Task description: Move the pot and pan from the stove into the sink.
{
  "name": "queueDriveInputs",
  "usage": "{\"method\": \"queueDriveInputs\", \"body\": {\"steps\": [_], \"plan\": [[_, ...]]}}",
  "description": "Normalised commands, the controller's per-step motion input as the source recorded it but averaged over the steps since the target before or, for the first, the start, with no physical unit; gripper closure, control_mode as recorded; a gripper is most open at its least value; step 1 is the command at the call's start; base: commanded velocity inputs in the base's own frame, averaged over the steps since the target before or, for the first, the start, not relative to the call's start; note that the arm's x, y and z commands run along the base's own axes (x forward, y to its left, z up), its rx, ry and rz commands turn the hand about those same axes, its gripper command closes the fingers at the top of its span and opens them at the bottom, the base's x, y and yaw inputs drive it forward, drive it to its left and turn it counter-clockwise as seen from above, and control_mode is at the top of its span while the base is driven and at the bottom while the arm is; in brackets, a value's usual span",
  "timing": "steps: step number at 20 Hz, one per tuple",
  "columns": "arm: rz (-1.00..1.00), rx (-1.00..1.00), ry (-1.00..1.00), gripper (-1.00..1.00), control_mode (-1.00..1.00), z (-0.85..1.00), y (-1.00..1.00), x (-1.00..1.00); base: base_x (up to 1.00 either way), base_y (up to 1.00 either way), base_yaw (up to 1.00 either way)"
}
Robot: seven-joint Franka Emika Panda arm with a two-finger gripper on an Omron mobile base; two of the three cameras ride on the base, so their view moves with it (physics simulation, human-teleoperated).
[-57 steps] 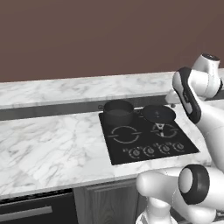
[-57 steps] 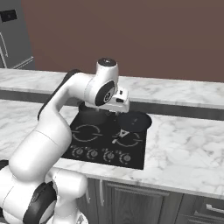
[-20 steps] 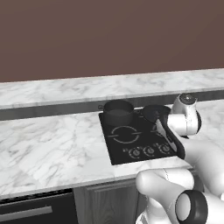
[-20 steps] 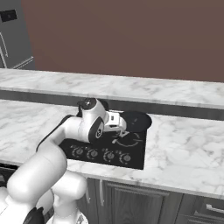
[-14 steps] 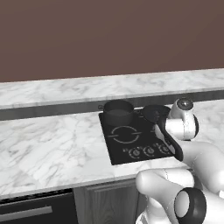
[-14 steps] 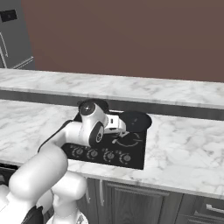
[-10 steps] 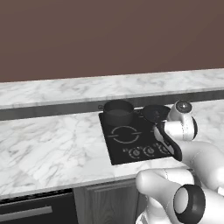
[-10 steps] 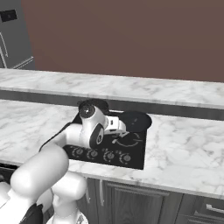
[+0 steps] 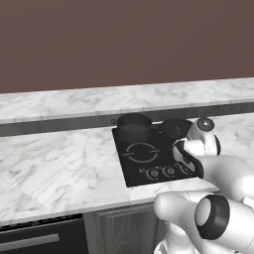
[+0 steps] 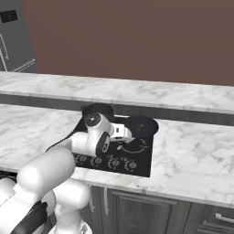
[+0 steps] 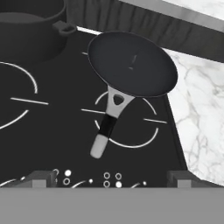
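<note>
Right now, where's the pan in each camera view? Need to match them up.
Left base view: the pan sits at the stove's back right, just right of the pot.
Right base view: the pan is at the stove's far right corner, beyond the tool.
Hand view: the pan is upper centre, its handle running down toward the camera.
Shared landmark: the pot, beside the pan on the back burner.

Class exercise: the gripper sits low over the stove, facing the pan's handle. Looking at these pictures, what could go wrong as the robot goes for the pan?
1. The pan has a narrow handle lying at a slant; the open gripper could close off-centre, and the pan might twist.
2. The pot stands close beside the pan on the stove; a swing on lifting may knock it.
3. The pan's rim nears the cooktop's edge by the marble counter; a push could slide it off.
</note>
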Motion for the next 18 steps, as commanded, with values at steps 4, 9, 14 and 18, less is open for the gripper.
{"method": "queueDriveInputs", "body": {"steps": [4, 9, 14, 18], "plan": [[0.0, 0.06, 0.0, -1.0, -1.0, -0.12, 0.0, 0.09, 0.0, 0.0, 0.0], [0.0, 0.15, 0.03, -1.0, -1.0, -0.08, -0.02, 0.04, 0.0, 0.0, 0.0], [0.0, 0.07, 0.03, -1.0, -1.0, 0.0, 0.0, 0.02, 0.0, 0.0, 0.0], [0.0, 0.0, 0.0, -1.0, -1.0, 0.0, 0.0, 0.0, 0.0, 0.0, 0.0]]}}
